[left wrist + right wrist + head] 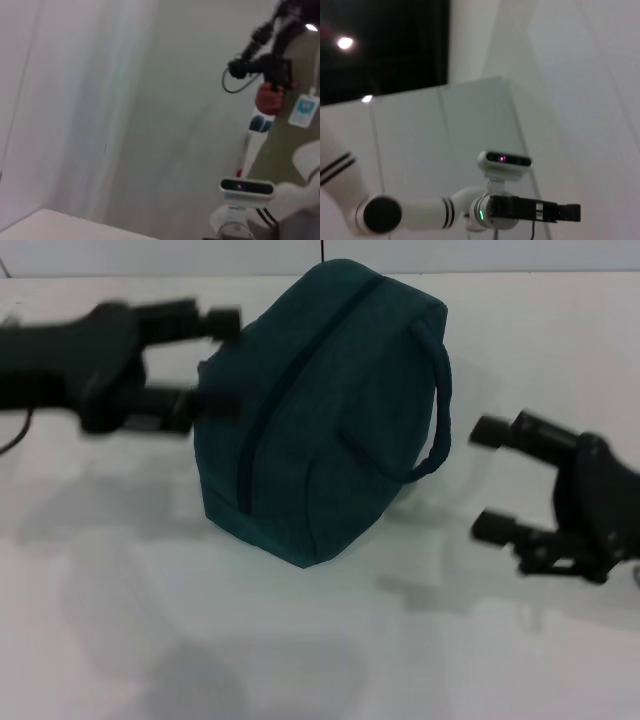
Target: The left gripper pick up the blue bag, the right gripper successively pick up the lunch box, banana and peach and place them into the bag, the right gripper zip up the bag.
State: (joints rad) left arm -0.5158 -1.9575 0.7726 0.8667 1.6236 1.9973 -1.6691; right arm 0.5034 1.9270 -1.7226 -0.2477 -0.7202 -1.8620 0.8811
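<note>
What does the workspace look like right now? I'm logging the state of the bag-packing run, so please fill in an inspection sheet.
Surface: white table, bare around the bag.
Job's things: blue bag sits mid-table, zipper apparently closed, one loop handle showing on its right side. Lunch box, banana, peach: nothing seen.
Clutter: nothing seen.
Grippers: left gripper open at the bag's left side, fingers close to the fabric; contact unclear. Right gripper open, apart from the bag on its right.
Cables: a thin dark cable by the left arm at the table's edge.
Surroundings: pale wall behind the table; the wrist views face away, showing walls and the robot's wrist cameras.
</note>
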